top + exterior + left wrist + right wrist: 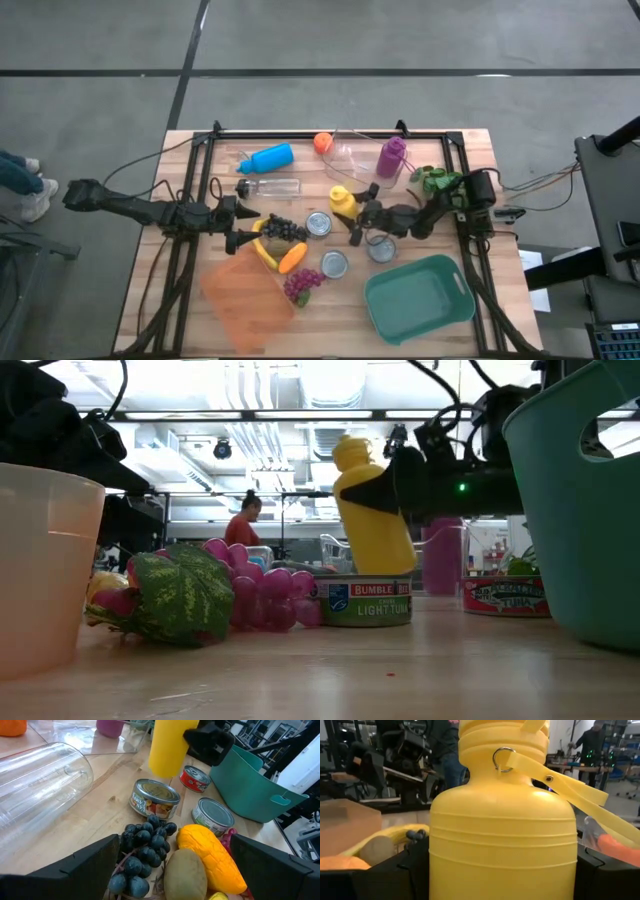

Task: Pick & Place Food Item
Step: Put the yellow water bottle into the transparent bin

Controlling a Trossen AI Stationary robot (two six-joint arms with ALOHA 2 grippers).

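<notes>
My right gripper (358,217) comes in level from the table's right and is shut on a yellow bottle (342,200) with a loop strap, upright near the table's middle. The bottle fills the right wrist view (502,835) and stands behind a tuna can (365,600) in the low view. My left gripper (243,228) waits open at the left, its fingers (90,865) on either side of a pile of food without touching it: dark grapes (145,852), a brown potato-like piece (185,872) and an orange-yellow fruit (212,857). My right gripper pinches the yellow bottle's body (440,865) between its two fingers, one (405,875) on each side. The fingers lie level, coming from the table's right side. The bottle stays upright, cap up; whether its base (165,770) is clear of the wood I cannot tell.
Three cans (318,224), (334,264), (380,248) ring the bottle. A teal basket (420,295) sits near right and an orange tray (245,290) near left, with pink grapes (300,285) beside the tray. Blue (268,158), clear (270,187) and purple (391,157) bottles are farther back.
</notes>
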